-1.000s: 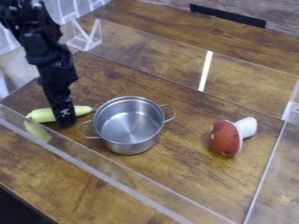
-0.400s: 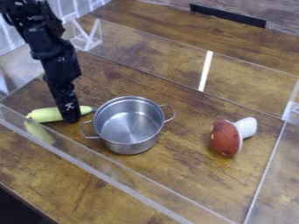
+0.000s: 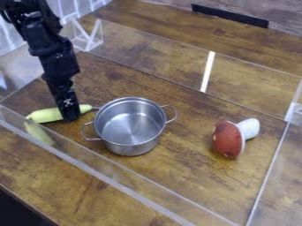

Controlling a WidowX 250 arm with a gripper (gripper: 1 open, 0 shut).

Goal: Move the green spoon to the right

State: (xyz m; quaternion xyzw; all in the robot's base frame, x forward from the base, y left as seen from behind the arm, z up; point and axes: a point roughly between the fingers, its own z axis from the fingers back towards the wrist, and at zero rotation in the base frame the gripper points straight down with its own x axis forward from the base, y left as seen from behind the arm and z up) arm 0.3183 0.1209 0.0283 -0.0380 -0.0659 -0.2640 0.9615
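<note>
Green spoon [image 3: 53, 114] lies flat on the wooden surface [image 3: 177, 62] near the left edge, its long axis running roughly left to right, just left of the steel pot [image 3: 130, 124] and apart from it. Part of its right end is hidden behind the black hand [image 3: 66, 109], which points straight down over that end. The fingers stand released, spread as wide as they go, and seem to straddle the spoon; from this angle I cannot tell whether they touch it. The black arm [image 3: 41, 40] rises from the hand toward the upper left corner.

The pot stands upright near the middle, open side up, with small handles at its left and right. Well to its right lies a red-and-white mushroom [image 3: 230, 137] on its side, red cap toward the front and white stem toward the back right. A clear plastic wall [image 3: 141, 190] runs along the front of the surface, and a faint greenish reflection shows in it below the spoon.
</note>
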